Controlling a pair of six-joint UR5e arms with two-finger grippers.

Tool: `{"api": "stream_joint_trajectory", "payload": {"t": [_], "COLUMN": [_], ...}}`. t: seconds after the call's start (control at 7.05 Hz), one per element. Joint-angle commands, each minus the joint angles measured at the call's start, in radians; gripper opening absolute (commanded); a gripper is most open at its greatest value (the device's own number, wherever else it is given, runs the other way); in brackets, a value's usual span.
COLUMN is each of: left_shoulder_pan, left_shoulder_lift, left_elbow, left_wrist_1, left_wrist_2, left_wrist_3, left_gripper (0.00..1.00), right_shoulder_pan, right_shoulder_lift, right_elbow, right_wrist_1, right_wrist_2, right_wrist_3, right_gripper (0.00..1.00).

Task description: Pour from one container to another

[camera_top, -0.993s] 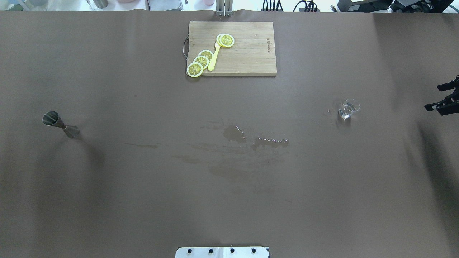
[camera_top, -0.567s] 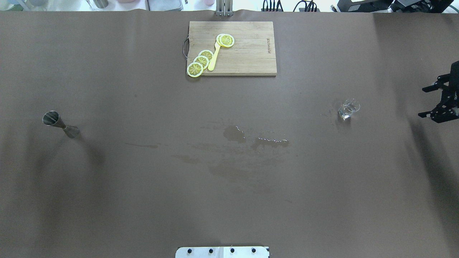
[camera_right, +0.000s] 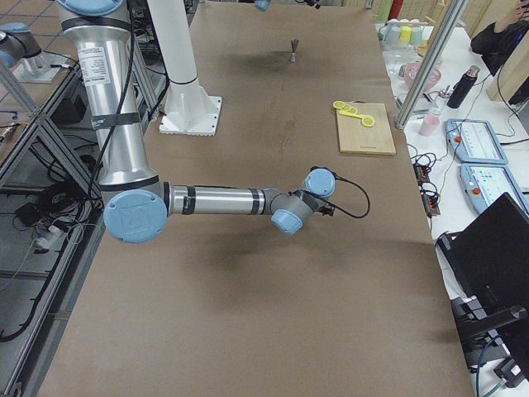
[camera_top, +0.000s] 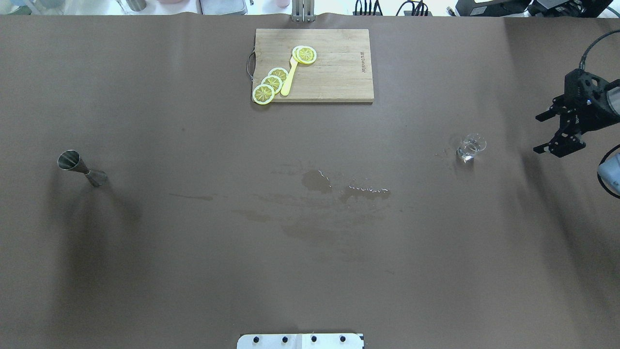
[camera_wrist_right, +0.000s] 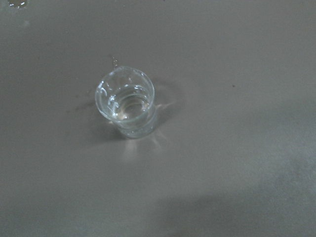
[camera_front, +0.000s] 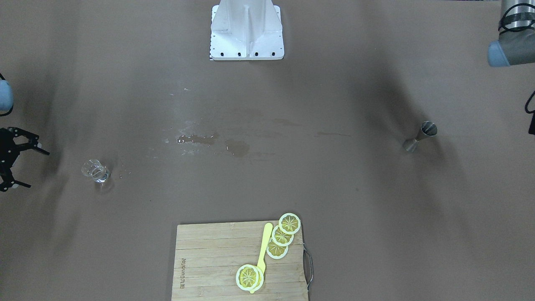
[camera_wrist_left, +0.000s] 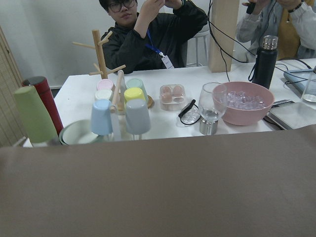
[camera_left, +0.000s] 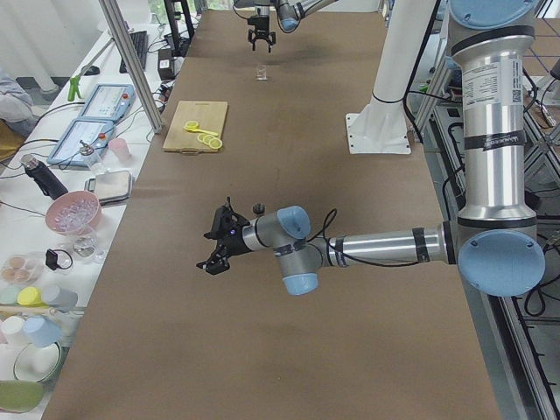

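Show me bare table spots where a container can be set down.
Bare: the wide stretch between jigger and spill; the near strip between spill and base plate. Busy: the cutting board, under lemon slices; the right gripper hovers near the glass.

Silver arms, pale-blue joints, black tools
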Motion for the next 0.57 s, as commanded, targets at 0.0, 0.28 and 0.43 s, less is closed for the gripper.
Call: {"api": "stream_joint_trajectory", "payload": {"t": [0.0, 0.28, 0.43], "left_shoulder_pan": [0.406, 0.683, 0.795], "left_shoulder_lift": [0.233, 0.314, 0.326], "left_elbow": [-0.186, -0.225, -0.225], "left_wrist_1": [-0.005, 0.005, 0.040], "left_wrist_2": [0.464, 0.766, 0.919], "left_wrist_3": [-0.124, -0.298, -0.363], "left_gripper": [0.99, 0.99, 0.99], "right_shoulder_pan": [-0.028, -0.040, -0.040], "right_shoulder_lift": [0.003, 0.012, 0.050], "right_elbow": [-0.010, -0.065, -0.121], "right_wrist_1": [0.009, 0.163, 0.245], "right_wrist_2": [0.007, 0.035, 0.033], "right_wrist_3": [-0.010, -0.015, -0.015], "right_gripper": [1.00, 1.00, 1.00]}}
